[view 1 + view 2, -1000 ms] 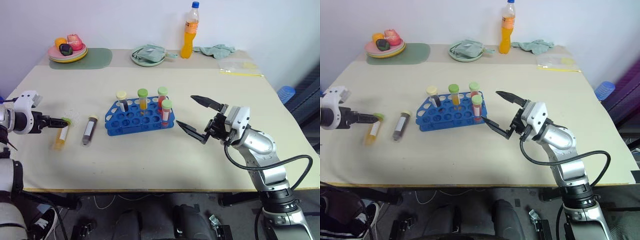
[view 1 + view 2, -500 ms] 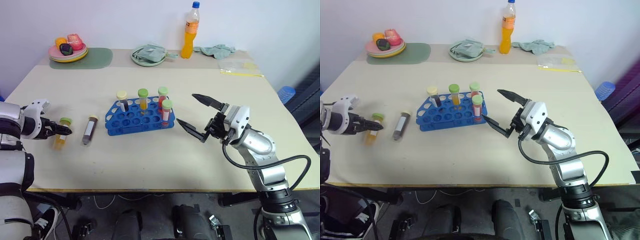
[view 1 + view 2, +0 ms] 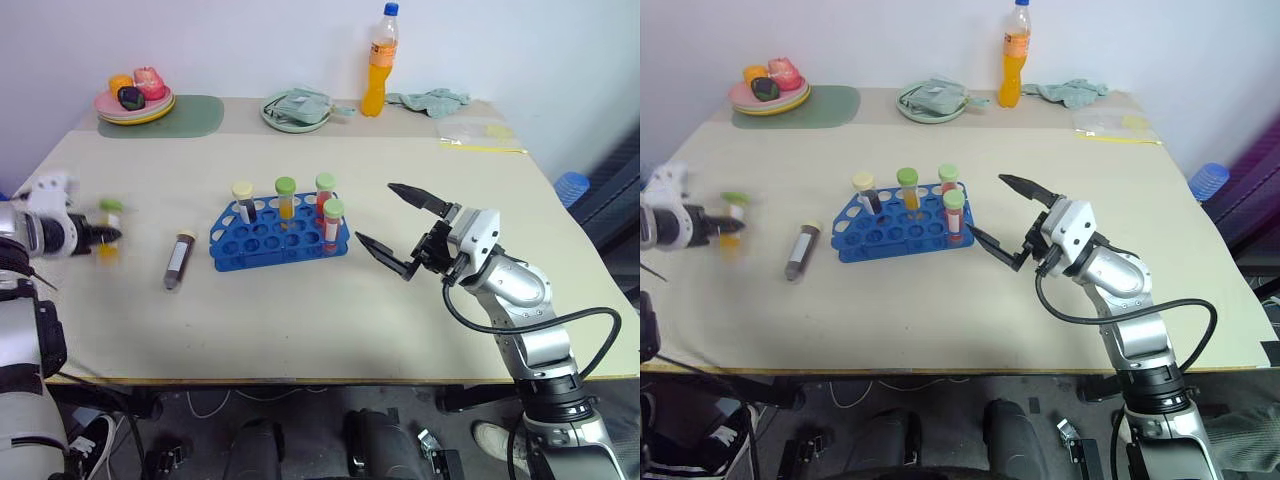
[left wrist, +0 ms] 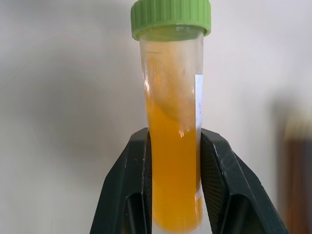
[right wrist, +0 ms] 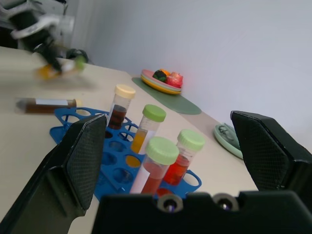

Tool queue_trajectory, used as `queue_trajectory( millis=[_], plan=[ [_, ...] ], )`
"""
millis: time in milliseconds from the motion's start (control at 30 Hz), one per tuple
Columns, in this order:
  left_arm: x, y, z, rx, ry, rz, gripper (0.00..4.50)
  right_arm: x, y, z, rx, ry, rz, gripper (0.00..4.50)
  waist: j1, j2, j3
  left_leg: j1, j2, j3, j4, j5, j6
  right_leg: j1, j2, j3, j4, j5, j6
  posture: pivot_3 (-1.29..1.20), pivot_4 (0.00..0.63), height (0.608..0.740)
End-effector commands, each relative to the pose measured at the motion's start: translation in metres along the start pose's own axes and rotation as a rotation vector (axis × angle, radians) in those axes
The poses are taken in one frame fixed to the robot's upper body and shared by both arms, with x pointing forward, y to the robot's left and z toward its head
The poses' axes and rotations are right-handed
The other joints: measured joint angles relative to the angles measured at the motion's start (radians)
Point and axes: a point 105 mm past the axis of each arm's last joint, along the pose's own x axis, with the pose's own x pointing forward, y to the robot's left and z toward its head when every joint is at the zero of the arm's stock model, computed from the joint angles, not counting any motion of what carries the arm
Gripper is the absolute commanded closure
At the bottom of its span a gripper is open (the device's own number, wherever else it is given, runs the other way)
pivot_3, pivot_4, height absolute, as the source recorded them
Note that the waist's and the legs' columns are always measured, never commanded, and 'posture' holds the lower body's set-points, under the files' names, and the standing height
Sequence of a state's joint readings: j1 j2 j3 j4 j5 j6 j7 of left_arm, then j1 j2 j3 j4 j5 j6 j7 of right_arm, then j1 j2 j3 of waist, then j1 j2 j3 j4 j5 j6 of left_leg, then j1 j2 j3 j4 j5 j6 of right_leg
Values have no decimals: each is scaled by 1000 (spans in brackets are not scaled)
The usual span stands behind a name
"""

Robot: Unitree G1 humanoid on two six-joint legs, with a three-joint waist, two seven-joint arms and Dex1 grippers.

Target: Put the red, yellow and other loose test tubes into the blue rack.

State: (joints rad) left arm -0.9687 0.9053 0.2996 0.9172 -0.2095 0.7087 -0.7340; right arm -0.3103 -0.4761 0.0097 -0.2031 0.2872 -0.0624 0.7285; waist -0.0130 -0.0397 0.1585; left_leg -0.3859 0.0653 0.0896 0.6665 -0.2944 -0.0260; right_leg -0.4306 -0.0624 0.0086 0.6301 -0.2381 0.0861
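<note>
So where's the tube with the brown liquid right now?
The brown tube lies flat on the table, just left of the blue rack, between the rack and the left hand, which holds a yellow tube.

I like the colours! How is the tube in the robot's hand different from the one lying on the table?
The held tube has yellow-orange liquid and a green cap; the lying tube has dark brown liquid and a pale cap. The held tube is pinched in the left gripper above the table; the lying tube rests on its side, untouched. Both are outside the blue rack.
</note>
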Motion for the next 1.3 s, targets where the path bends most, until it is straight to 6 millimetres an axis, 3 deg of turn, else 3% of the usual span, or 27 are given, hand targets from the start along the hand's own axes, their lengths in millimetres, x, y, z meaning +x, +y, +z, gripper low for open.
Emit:
queue_trajectory(
  millis=[33,133,267,333,567,733,867,1300],
  plan=[
    [-25,-39,52,54,-471,-189,3731,-3,-13,8,-43,-27,-50,0,2,1,-1,0,0,0,1,0,0,0,-1,-1,1,0,0,0,150,740],
    [-46,-63,47,141,-668,-229,3731,-4,-18,3,-46,-16,-66,0,0,0,-1,-1,-1,0,2,0,0,1,-2,0,0,0,0,0,150,740],
    [-63,-125,30,362,-775,-407,3731,-7,-23,-3,-47,-2,-90,0,-1,0,-1,0,0,0,1,0,0,1,0,0,0,0,0,0,150,740],
    [-67,-148,26,370,-819,-482,3731,-7,-26,-3,-46,-4,-103,0,6,0,-1,1,0,0,1,0,-1,1,1,0,0,0,0,0,150,740],
    [-35,-217,-26,478,-731,-675,3731,-15,-33,-3,-72,16,-144,0,4,3,-2,5,-2,0,1,0,-1,6,1,1,-1,0,0,0,150,740],
    [-10,-244,-58,540,-693,-700,3731,-18,-33,4,-89,21,-177,0,-1,4,-2,5,-1,0,1,0,0,6,2,2,-1,0,0,0,150,740],
    [5,-255,-73,558,-713,-671,3731,-22,-35,9,-108,42,-207,0,1,4,-2,6,-1,-1,0,0,0,6,2,2,-1,0,0,0,150,740],
    [21,-263,-110,608,-685,-619,3731,-30,-45,12,-127,74,-247,0,2,4,-2,5,-1,-1,0,0,0,6,2,2,-1,0,0,0,150,740]
  ],
)
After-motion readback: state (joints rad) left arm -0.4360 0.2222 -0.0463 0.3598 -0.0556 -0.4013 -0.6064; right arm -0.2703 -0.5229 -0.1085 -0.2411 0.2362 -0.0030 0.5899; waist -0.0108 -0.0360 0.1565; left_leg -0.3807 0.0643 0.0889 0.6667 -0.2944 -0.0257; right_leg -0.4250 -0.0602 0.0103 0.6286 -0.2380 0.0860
